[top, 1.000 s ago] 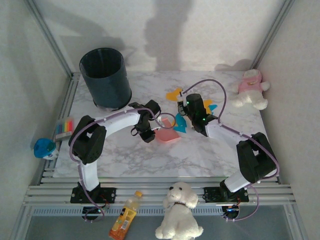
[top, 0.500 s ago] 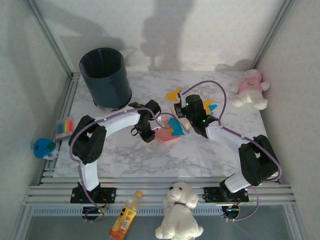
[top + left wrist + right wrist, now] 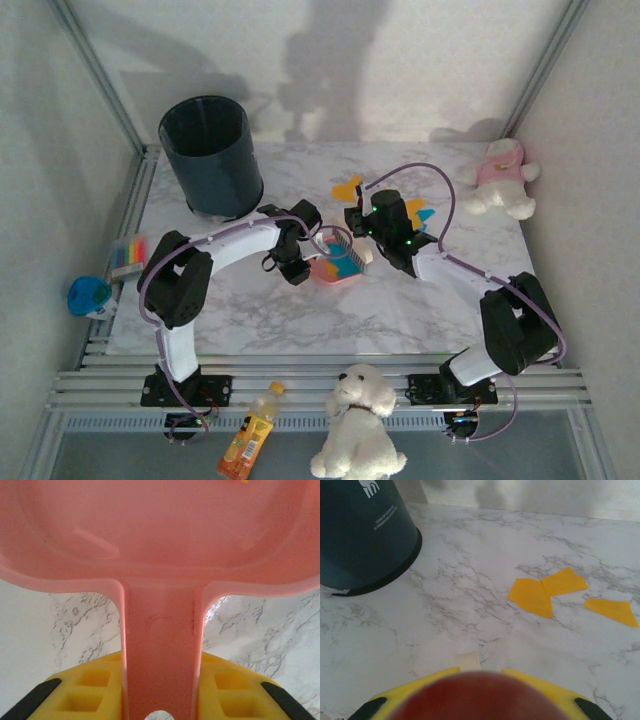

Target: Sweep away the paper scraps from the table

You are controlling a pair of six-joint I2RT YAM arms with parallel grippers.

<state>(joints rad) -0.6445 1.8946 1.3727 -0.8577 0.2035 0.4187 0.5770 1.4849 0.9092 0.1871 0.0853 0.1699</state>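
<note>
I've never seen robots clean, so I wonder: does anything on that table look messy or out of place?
Yes: orange paper scraps lie scattered on the marble table beyond the pink dustpan, not yet swept up.

A dark bin (image 3: 212, 155) stands at the back left. A white toy dog (image 3: 357, 425) sits beside a bottle (image 3: 250, 435).

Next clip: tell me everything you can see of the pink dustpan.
The dustpan is a pink scoop of smooth, glossy plastic: a shallow pan with raised rounded walls and a flat straight handle bearing a faint moulded circle. The left gripper is shut on that handle, its yellow fingers on either side. The pan sits near the middle of the marble table, mouth toward the right arm, with teal paper scraps at its mouth. Whether it rests flat cannot be told.
</note>
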